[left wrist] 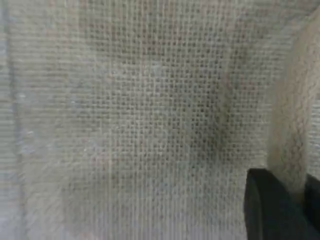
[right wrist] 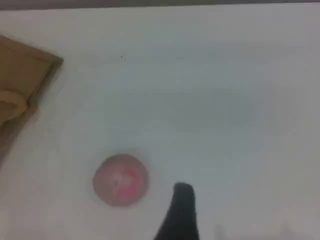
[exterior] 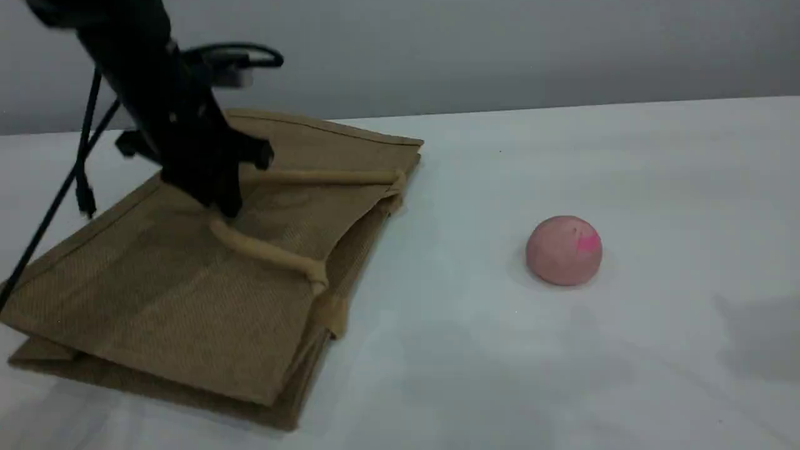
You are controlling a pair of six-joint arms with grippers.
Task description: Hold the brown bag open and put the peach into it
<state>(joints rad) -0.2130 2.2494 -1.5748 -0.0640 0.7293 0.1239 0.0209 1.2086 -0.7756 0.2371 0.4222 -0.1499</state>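
Observation:
The brown bag [exterior: 187,300] lies flat on the left of the table, its mouth toward the middle. My left gripper [exterior: 226,211] has come down on top of it and is shut on the bend of the upper loop handle [exterior: 269,253]. In the left wrist view the woven fabric [left wrist: 140,125] fills the frame, and the pale handle [left wrist: 295,115] runs down between the black fingertips [left wrist: 265,205]. The peach [exterior: 564,250] rests alone on the table to the right, well away from the bag. In the right wrist view the peach [right wrist: 120,180] sits just left of my right fingertip [right wrist: 183,200], which touches nothing. A bag corner [right wrist: 25,75] shows at the left.
The white table [exterior: 562,156] stretches back to a grey wall. Black cables [exterior: 81,169] hang from the left arm over the bag's far left edge. The right arm does not show in the scene view.

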